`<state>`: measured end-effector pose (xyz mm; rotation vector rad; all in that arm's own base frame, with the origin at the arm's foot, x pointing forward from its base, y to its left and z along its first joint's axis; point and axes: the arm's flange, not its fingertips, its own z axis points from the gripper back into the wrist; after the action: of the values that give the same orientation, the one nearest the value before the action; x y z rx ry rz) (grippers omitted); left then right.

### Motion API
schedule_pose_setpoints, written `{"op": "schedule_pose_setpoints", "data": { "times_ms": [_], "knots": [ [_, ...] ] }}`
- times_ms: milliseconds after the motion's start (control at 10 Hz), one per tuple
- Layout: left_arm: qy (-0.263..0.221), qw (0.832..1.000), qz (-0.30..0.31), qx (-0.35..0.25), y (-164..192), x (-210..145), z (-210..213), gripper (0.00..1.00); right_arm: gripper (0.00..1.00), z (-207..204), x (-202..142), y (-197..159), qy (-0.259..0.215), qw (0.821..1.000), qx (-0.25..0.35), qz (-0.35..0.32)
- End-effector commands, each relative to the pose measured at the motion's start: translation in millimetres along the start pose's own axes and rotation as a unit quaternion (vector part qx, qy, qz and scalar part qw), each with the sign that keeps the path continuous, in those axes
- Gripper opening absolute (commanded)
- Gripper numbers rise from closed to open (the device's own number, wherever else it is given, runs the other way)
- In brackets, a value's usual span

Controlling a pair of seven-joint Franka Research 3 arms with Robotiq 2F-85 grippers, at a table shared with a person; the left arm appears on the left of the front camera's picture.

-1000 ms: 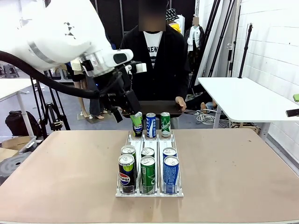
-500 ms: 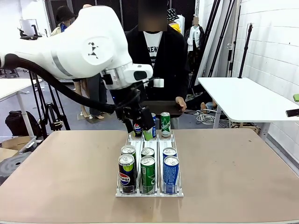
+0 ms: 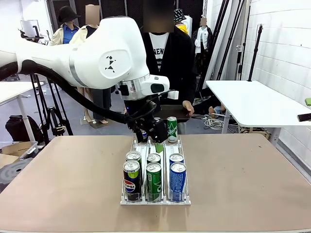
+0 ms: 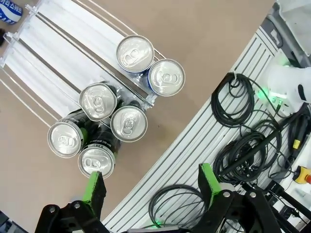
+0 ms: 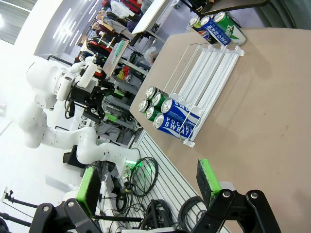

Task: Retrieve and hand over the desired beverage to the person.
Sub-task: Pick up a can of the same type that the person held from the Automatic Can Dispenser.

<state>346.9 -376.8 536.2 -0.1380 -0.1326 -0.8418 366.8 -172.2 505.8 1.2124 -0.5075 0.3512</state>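
The white left arm point(image 3: 97, 53) hangs over the clear three-lane plastic rack point(image 4: 53, 48) on the brown worktop point(image 3: 243, 170), jaws spread, empty. Six upright aluminium drink cans point(image 4: 129, 124) fill its near end. The right arm's jaws are spread, empty. The black-jacketed person point(image 3: 182, 63) stands opposite.

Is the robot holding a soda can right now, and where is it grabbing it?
No, nothing is held. The left pincer and the right pincer are both open and empty.
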Motion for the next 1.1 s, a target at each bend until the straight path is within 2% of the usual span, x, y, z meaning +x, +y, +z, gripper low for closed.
{"op": "schedule_pose_setpoints", "data": {
  "times_ms": [0, 300, 400, 1000],
  "knots": [
    [-0.012, 1.0, 0.008, 0.024, -12.7, 2.5, -13.6, 1.0, 1.0, -2.4, -2.1, 0.4, -0.005, 1.0, -0.007, 0.002],
    [-0.025, 0.999, 0.011, 0.045, -16.3, 8.5, -28.0, 1.0, 1.0, -2.4, -2.1, 0.4, -0.005, 1.0, -0.007, 0.002],
    [-0.011, 1.0, -0.002, 0.016, -11.6, 5.4, -14.8, 1.0, 1.0, -2.4, -2.1, 0.4, -0.005, 1.0, -0.007, 0.002],
    [-0.011, 1.0, -0.002, 0.016, -11.6, 5.4, -14.8, 1.0, 1.0, -2.4, -2.1, 0.4, -0.005, 1.0, -0.007, 0.002]
  ]
}}
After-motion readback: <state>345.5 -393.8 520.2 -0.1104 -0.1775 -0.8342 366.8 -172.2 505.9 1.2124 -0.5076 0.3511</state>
